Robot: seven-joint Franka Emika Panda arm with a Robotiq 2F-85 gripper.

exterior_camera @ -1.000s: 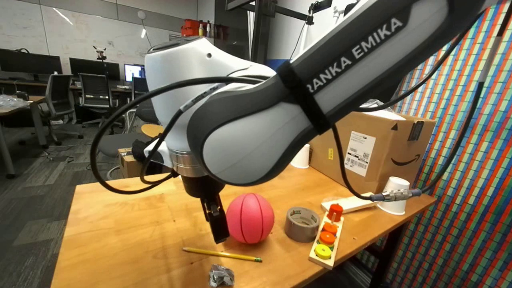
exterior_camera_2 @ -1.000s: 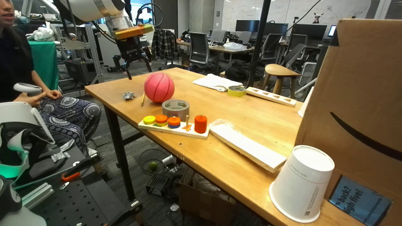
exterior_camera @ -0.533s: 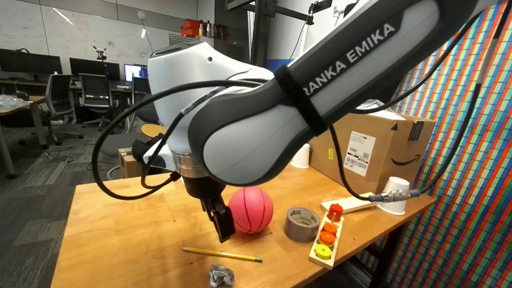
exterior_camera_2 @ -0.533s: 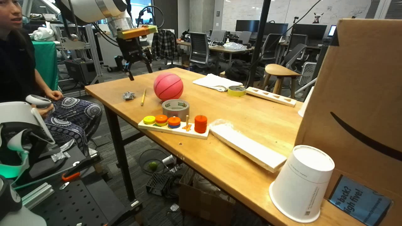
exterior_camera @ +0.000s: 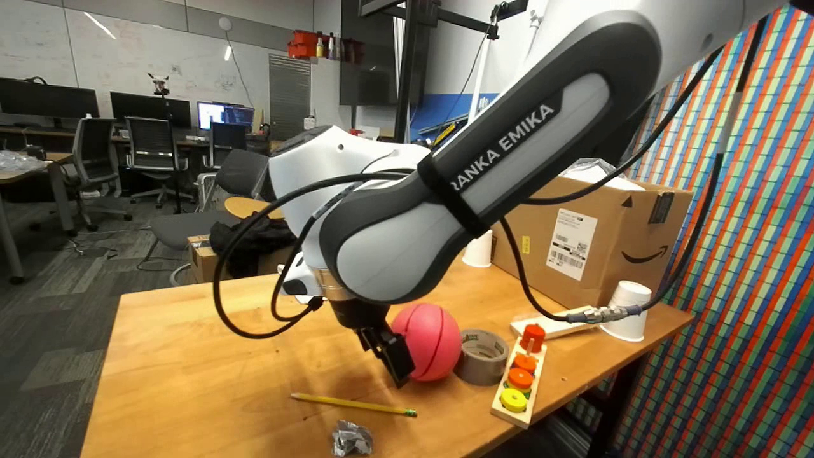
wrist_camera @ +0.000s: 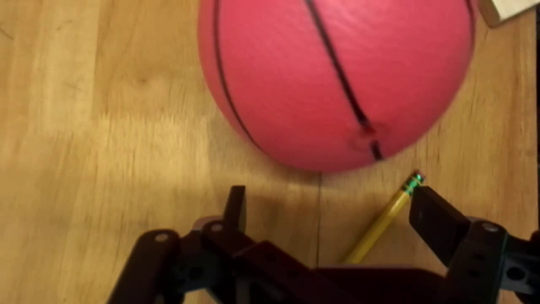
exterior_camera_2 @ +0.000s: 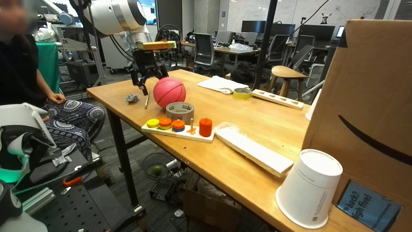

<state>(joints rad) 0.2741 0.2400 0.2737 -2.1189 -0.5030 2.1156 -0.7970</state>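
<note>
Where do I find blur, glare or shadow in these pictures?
Wrist view: the pink ball looks slightly blurred and shades the table beside it; in an exterior view, the whiteboard carries bright streaks, probably reflections; in an exterior view, a face is blurred.

Arm [exterior_camera: 509, 152]: "RANKA EMIKA" (partly hidden)

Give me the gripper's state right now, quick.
Gripper: open, holding nothing; the pink ball is close by but not between its jaws.
</note>
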